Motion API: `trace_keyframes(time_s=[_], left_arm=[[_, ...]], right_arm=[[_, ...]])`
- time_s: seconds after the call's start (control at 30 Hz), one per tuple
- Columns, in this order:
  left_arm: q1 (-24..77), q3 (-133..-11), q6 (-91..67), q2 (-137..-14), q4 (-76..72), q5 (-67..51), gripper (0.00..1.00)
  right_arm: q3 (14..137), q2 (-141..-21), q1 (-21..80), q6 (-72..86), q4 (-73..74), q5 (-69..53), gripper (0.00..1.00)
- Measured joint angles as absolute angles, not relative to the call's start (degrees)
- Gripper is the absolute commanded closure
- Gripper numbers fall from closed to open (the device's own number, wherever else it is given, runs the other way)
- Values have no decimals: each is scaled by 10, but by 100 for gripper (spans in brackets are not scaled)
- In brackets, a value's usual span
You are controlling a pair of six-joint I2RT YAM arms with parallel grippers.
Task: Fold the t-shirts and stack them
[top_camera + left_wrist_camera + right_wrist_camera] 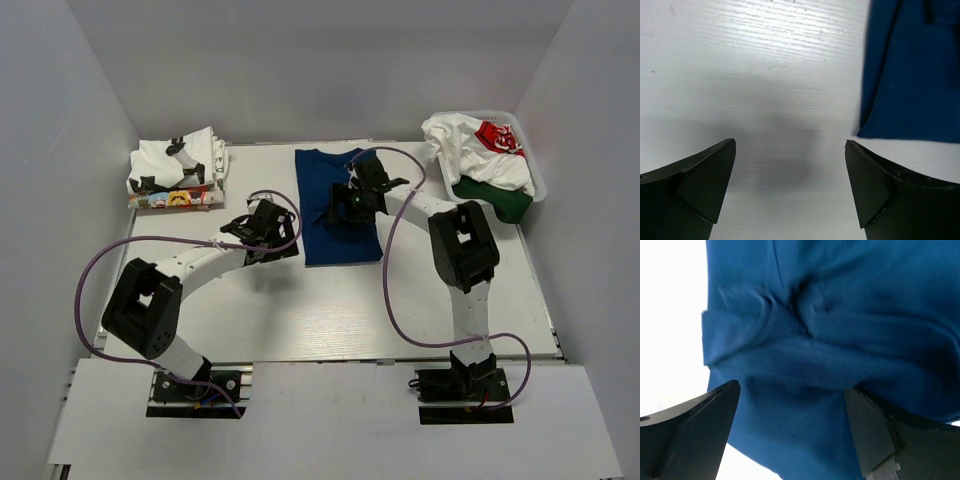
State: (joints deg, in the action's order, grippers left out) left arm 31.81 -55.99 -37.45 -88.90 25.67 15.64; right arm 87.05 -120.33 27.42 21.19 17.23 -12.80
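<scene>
A plain dark blue t-shirt lies folded into a long strip at the middle back of the table. My right gripper is open just above it, and the blue cloth fills the right wrist view, wrinkled between the fingers. My left gripper is open and empty over bare table, just left of the shirt's near left corner. A stack of folded t-shirts, white with cartoon prints, sits at the back left. More t-shirts, white with red print and dark green, are heaped in the basket.
A white mesh basket stands at the back right corner. White walls close in the table on three sides. Purple cables loop from both arms above the table.
</scene>
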Motion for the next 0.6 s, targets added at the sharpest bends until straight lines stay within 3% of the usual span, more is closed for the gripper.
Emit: trace_keyframes(time_s=[0.43, 0.5, 0.6], left_arm=[[325, -544, -366, -867, 250, 125, 0], [326, -545, -362, -869, 244, 114, 0], [327, -554, -357, -883, 227, 91, 0]], right_arm=[[1124, -1343, 271, 215, 56, -78, 10], [1113, -1326, 270, 214, 44, -74, 10], [992, -1237, 268, 215, 37, -60, 10]])
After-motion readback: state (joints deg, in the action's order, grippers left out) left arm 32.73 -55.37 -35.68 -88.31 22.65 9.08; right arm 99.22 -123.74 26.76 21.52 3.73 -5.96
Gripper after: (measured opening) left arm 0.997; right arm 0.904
